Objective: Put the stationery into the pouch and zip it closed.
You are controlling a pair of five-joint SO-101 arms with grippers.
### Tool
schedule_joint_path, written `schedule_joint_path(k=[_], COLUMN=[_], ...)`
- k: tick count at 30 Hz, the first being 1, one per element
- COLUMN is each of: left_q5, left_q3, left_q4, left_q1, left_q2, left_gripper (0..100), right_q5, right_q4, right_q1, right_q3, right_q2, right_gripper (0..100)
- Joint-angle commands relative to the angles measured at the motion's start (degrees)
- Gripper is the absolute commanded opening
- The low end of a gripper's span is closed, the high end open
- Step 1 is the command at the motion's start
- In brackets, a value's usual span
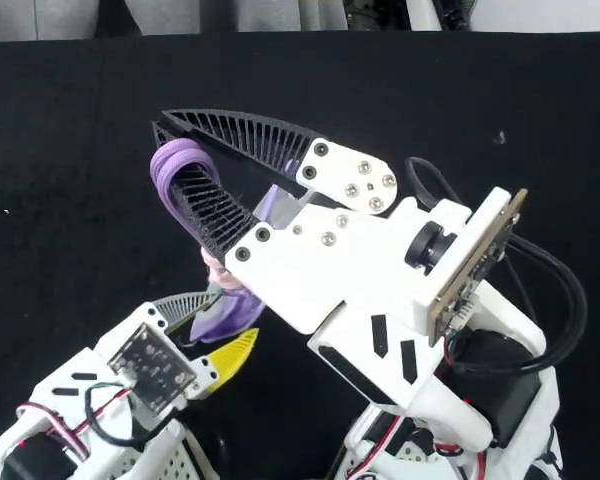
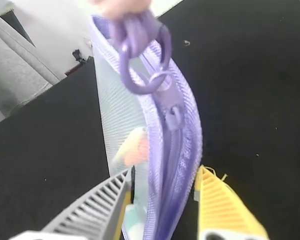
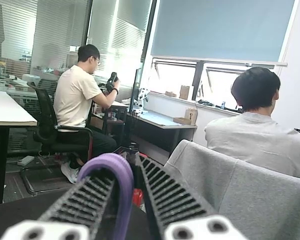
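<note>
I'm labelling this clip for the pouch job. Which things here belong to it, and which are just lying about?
Job: pouch, its zip pull ring, orange item inside, purple loop, left gripper, right gripper.
Lying about: black table, grey cloth.

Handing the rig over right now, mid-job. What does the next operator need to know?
Left gripper: partly open at one end of the pouch.
Right gripper: shut on the purple loop tied to the zip pull at the other end.
Done: an orange item shows through the mesh, inside the pouch.
Left: the slider sits partway along the zip, and I cannot tell how much is open. Probably pull the loop to finish closing it, then release.
</note>
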Motion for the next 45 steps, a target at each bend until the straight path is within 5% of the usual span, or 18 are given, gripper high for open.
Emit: schedule_joint_path(k=[1,6,13,19,22,32,45], left_q5=[0.35,0.35,0.09,0.09,0.09,0.44,0.53], left_q3=[0.13,1.10,9.80,9.80,9.80,0.75,-3.47], left_q4=[-2.02,-3.08,-14.68,-15.65,-15.47,-8.88,-1.67], left_q1=[0.13,-0.48,-5.85,-6.46,-6.73,-6.20,-6.99], left_q2=[0.00,0.09,0.00,0.00,-0.09,-0.09,-0.18], left_gripper=[21,21,20,3,4,3,3], right_q5=[0.44,0.44,0.53,0.53,0.53,0.53,0.53], right_q4=[-1.49,-1.58,-1.58,-1.14,-0.97,-2.11,-18.20], right_q1=[-0.70,-0.70,-0.62,-0.35,0.26,19.25,41.76], right_q3=[-0.22,0.48,1.01,1.01,1.10,6.11,13.58], right_q2=[0.48,0.48,0.40,0.40,0.40,0.40,0.40], right_gripper=[1.1,1.1,1.1,1.1,1.1,1.1,1.1])
